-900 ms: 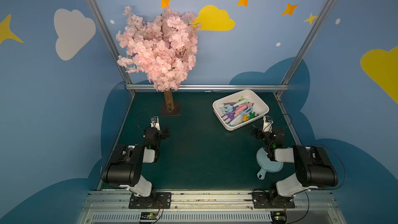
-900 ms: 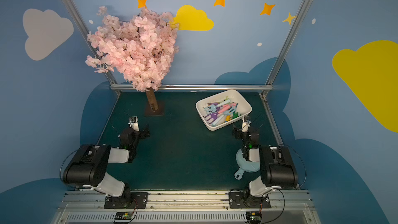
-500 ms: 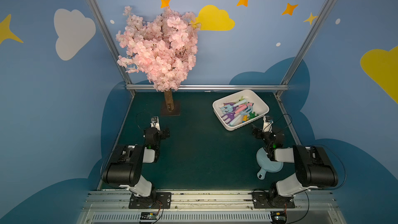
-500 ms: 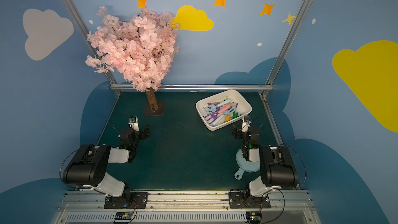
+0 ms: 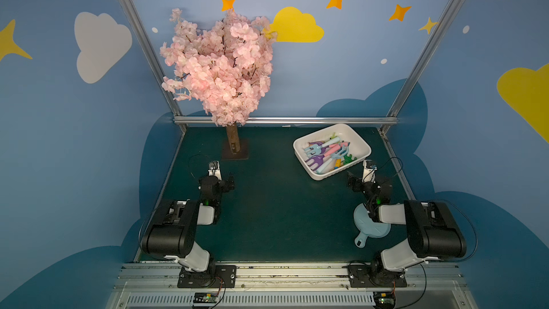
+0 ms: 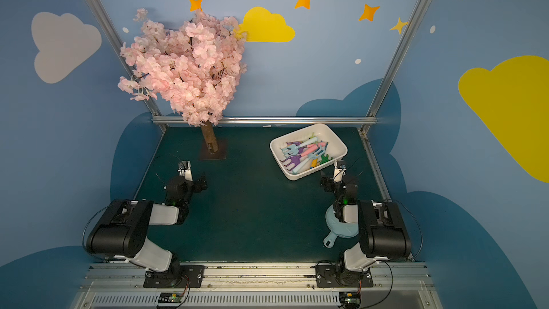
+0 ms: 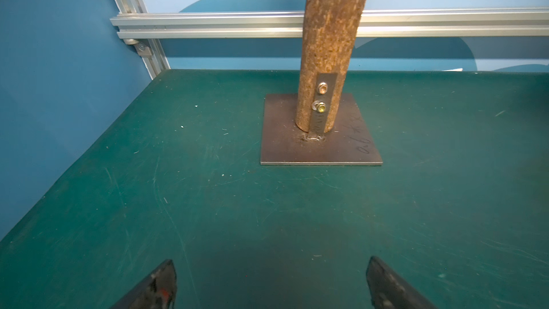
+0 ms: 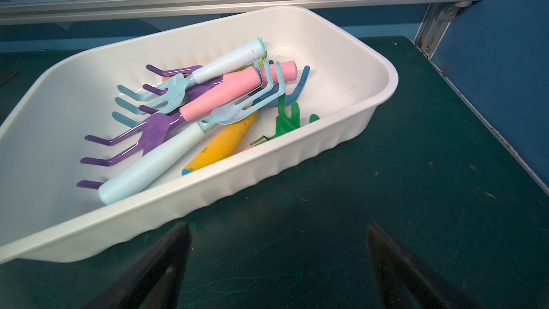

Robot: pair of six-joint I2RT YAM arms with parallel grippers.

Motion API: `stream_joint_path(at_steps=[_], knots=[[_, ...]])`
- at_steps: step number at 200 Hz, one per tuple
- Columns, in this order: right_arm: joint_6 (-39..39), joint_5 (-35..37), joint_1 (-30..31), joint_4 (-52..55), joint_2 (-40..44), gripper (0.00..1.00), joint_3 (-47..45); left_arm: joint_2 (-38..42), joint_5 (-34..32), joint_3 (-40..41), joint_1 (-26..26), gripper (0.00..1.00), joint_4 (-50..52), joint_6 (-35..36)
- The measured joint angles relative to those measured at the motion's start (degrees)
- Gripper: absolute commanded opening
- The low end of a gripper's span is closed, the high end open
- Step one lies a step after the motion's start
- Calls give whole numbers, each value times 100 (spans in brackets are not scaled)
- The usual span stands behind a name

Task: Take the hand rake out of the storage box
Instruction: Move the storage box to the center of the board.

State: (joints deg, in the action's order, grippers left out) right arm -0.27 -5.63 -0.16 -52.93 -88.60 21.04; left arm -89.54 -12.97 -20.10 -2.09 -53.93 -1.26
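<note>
Top views overlook the table; right wrist closely faces the storage box.

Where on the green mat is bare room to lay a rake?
Bare: middle of the mat, between left arm, right arm, tree base and box. Crowded: the box, piled with rakes; the blue dish lies under the right arm.

Shallow white storage box, ribbed walls, rolled rim, set askew near the far right corner of the green table, holding crisscrossed hand rakes, purple, pale blue, green, one yellow-handled.
</note>
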Motion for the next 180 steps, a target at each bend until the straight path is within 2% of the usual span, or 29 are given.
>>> stream_joint_path(at_steps=[24,43,65,81,97,116,129,142,165,180], knots=[[35,302,59,129,114,96,-13,39,-79,-7,-57,100,7,2],[188,798,90,1086,560,96,264,39,-107,-15,-57,100,68,0],[286,949,131,2050,1123,96,835,57,-131,-81,-57,100,201,26],[476,955,179,2194,1803,96,791,264,-273,-501,-160,100,1137,122],[1283,1198,205,2142,2583,96,435,603,-378,-1143,-293,100,1932,70],[2490,1473,13,2562,3200,96,197,1204,-621,-1504,-363,100,2358,-903],[2916,1456,-142,2949,3340,96,216,1569,-553,-1628,-339,100,2791,-1740],[3119,1353,-205,3340,3377,96,295,1709,-173,-1757,-293,100,3154,-2468],[3154,1029,-199,4076,3303,96,660,1156,811,-2164,-433,100,3414,-3246],[3147,848,-199,4367,3220,96,901,568,973,-2638,-876,100,3834,-3486]])
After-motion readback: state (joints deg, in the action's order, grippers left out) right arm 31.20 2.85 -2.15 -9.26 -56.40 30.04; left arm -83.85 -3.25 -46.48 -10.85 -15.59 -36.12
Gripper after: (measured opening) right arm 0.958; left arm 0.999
